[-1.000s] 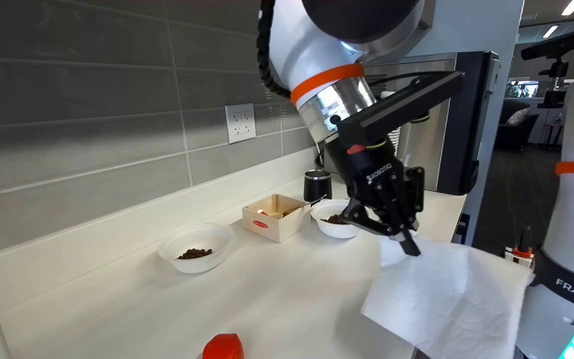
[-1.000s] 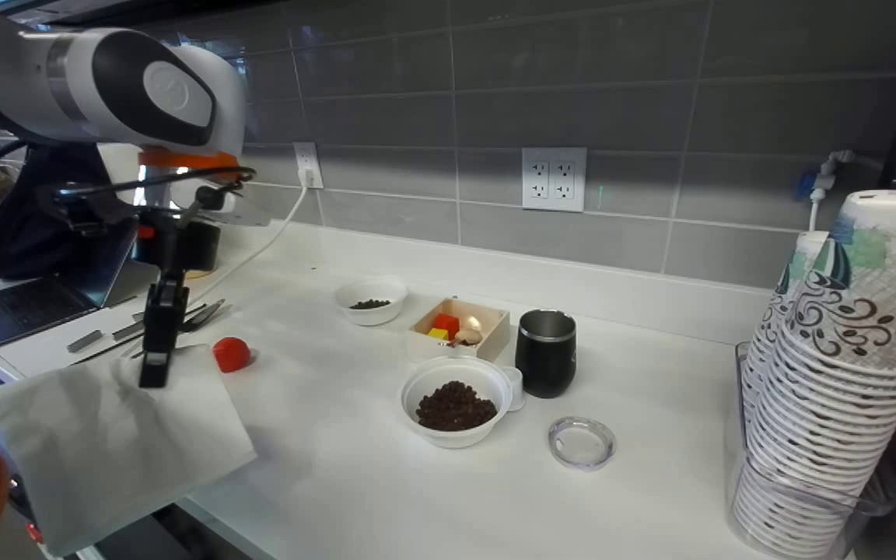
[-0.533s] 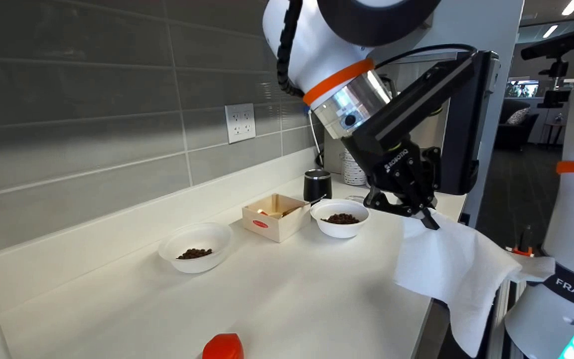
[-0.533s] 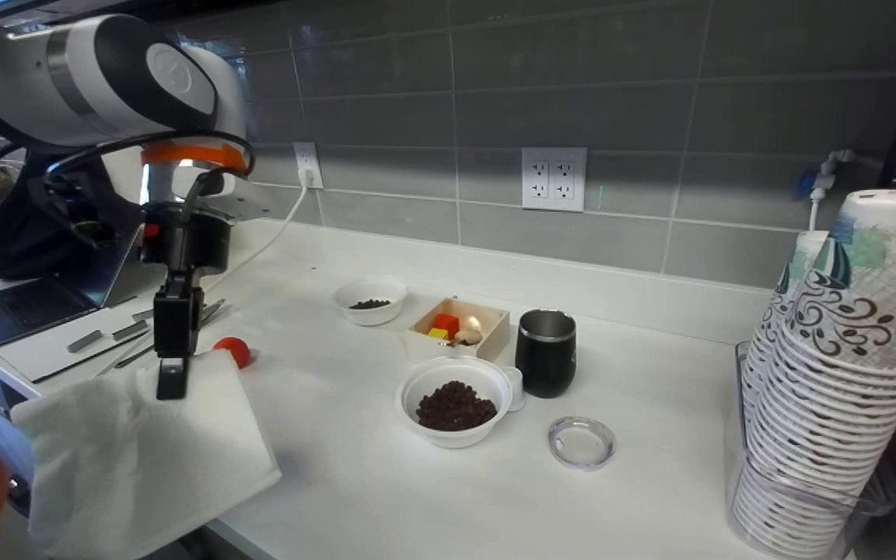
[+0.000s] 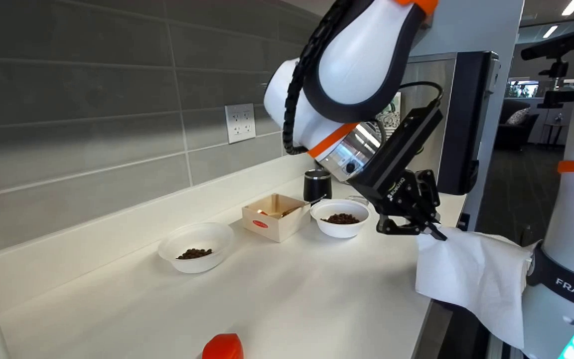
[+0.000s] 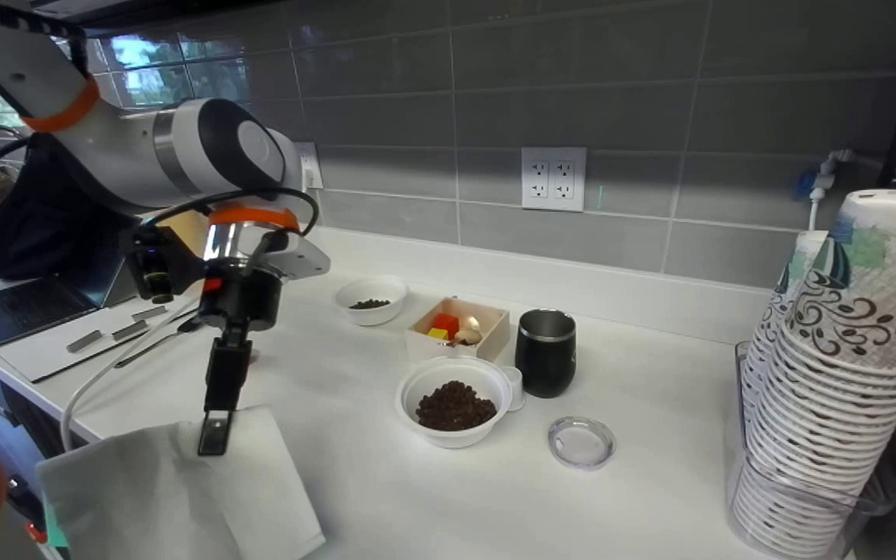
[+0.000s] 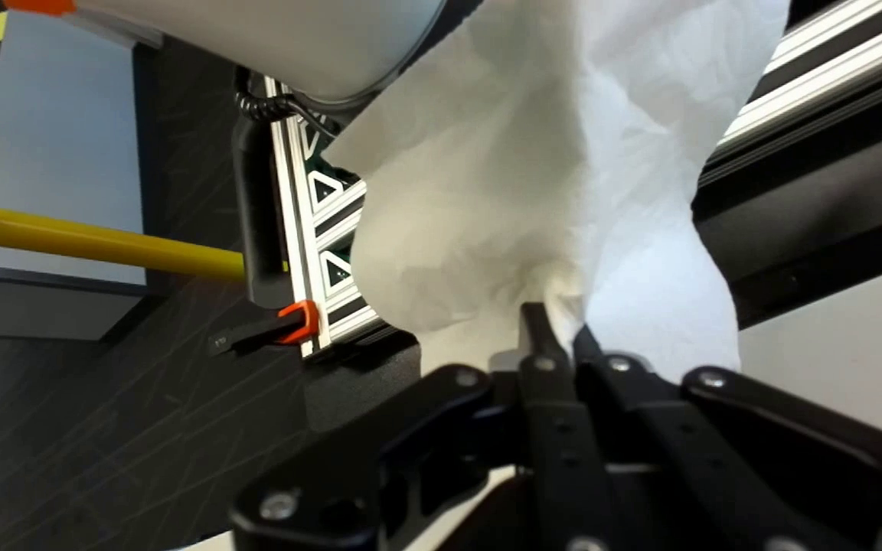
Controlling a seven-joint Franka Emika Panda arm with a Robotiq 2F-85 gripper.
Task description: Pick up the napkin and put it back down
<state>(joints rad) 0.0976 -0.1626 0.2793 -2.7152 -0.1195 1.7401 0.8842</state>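
Note:
The napkin is a white, thin, creased sheet; it shows in both exterior views and in the wrist view. My gripper is shut on the napkin, pinching a gathered fold between its fingertips. The gripper also shows in an exterior view and at the bottom of the wrist view. The napkin hangs from the fingertips at the counter's front edge, and much of it drapes beyond that edge toward the robot base. I cannot tell whether it touches the counter or the base.
On the white counter stand two white bowls with dark pieces, a wooden box and a black cup. A clear lid and stacked paper cups are there too. A red object lies nearer the camera.
My gripper has moved with the napkin, to the right in both exterior views. It is lower now than half a second ago. The napkin stays pinched and its hanging part has swung.

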